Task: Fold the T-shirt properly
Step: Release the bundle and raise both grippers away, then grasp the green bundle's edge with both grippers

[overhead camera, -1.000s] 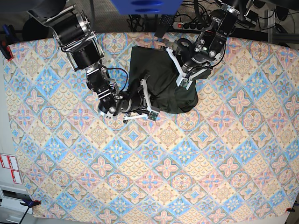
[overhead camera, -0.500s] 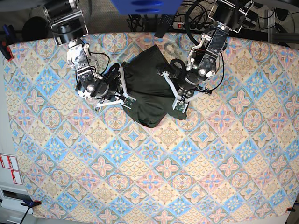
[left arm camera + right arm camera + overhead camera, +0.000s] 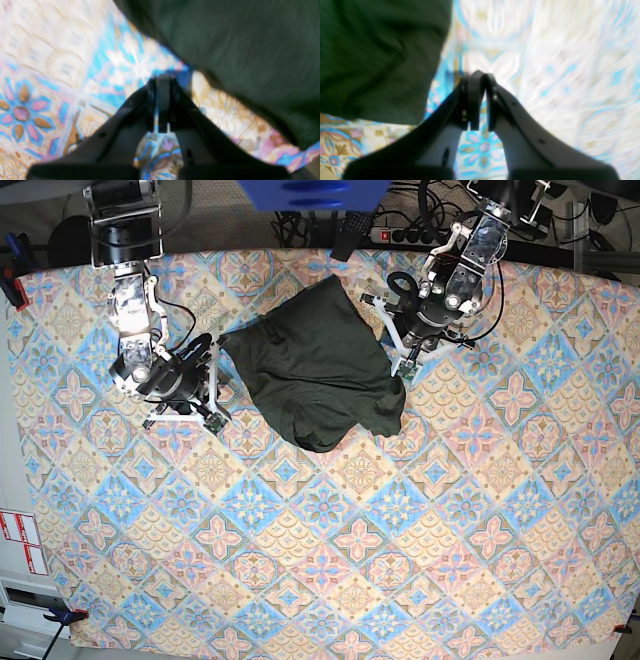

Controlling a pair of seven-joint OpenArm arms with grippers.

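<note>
The T-shirt [image 3: 320, 370] lies bunched near the tabletop [image 3: 330, 580] far edge. Left gripper [image 3: 398, 352] and right gripper [image 3: 212, 385] flank it, jaws closed, empty.

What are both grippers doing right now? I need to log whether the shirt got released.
Left gripper: shut, empty, beside the T-shirt.
Right gripper: shut, empty, clear of the shirt.

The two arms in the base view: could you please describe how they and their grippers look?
Both arms are black with grey cylindrical joints and loose black cables. The left gripper and right gripper have white frames in the base view, and the wrist views show dark tapered fingers.
</note>
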